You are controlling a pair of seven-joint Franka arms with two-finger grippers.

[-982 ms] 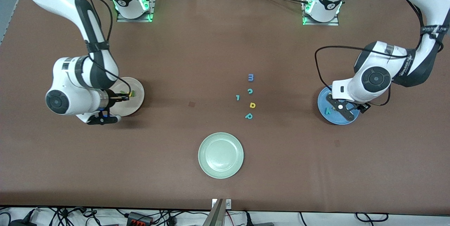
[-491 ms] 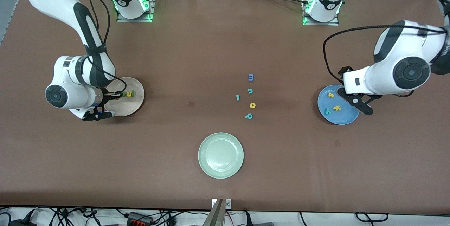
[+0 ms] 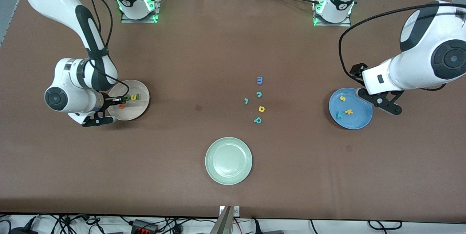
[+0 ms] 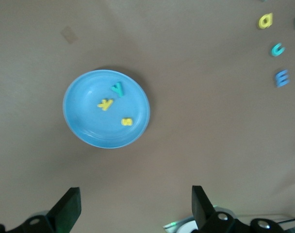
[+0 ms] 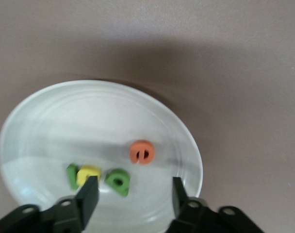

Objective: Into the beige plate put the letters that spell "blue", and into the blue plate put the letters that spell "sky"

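- Right wrist view shows the right gripper with its fingers spread and nothing between them, low over the beige plate; the orange e lies on the plate just ahead of the fingertips, free of both.
- Also in that plate, under and just ahead of the gripper, sit the green b, the yellow u and the thin green l, close together, so "blue" looks complete.
- Doing this step well, I judge, means lifting the right gripper straight up with fingers apart, so no fingertip drags the b or u toward the rim.
- Left gripper hangs wide open and empty above the table beside the blue plate, which lies ahead of it and holds the yellow s, yellow k and teal y, so "sky" appears finished too.
- Front view shows leftover letters mid-table, between the two arms: blue m, teal c, yellow a, teal p and a small teal piece; they should stay put, as should the pale green plate.
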